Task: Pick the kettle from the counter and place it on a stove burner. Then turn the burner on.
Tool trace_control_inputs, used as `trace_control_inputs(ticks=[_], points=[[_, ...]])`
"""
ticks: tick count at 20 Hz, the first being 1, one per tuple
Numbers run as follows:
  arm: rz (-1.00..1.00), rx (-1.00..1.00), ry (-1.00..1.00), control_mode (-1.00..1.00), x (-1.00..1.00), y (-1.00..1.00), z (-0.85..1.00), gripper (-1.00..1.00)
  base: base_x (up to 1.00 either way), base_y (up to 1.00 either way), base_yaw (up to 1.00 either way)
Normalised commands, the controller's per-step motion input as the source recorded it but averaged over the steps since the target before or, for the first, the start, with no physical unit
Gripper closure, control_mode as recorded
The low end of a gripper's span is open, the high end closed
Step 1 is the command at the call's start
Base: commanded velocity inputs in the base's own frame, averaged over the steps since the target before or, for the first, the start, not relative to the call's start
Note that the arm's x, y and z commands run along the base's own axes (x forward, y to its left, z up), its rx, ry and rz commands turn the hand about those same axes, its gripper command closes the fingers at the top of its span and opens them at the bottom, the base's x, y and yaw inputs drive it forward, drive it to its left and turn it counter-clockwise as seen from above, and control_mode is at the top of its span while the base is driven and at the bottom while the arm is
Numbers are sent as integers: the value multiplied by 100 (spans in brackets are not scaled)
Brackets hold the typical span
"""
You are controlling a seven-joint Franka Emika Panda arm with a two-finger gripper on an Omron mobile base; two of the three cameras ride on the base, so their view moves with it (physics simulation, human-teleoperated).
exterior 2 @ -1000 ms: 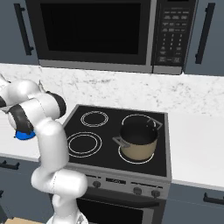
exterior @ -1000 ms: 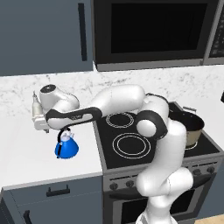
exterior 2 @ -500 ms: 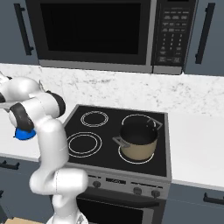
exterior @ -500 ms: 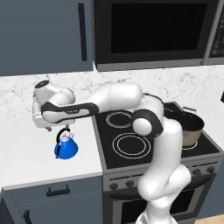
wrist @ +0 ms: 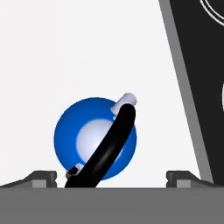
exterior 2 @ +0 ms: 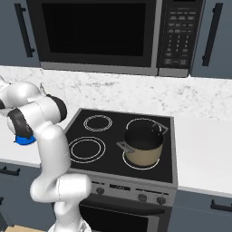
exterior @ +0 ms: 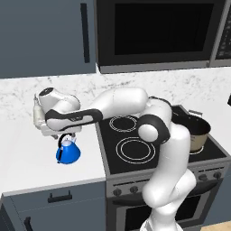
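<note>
Kettle (exterior: 68, 152) is sitting upright on the counter (exterior: 27, 149), just left of the cooktop (exterior: 135, 146). Gripper (exterior: 66, 134) is hovering directly above its handle, fingers (wrist: 41, 177) spread wide, gripping nothing.

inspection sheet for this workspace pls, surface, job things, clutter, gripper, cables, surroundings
surface: white counter beside a black glass cooktop.
job's things: blue kettle stands upright on the counter, left of the cooktop, black handle arched over its pale lid; large front-left stove burner is bare.
clutter: tan pot sits on the front-right burner; a white bottle stands behind the arm.
gripper: gripper hangs directly above the kettle, fingers spread wide to either side of the handle, not touching it.
cables: nothing seen.
surroundings: microwave above the cooktop, marbled backsplash, dark blue-grey cabinets, oven knobs below.
</note>
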Motion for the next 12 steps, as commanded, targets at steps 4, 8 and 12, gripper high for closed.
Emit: trace_control_inputs(ticks=[4,8,12], points=[[-3,0,-5,-100,-2,6,-37,100,0,0,0],[-1,0,-4,-100,0,1,-8,100,0,0,0],[-1,0,-10,-100,0,-12,0,100,0,0,0]])
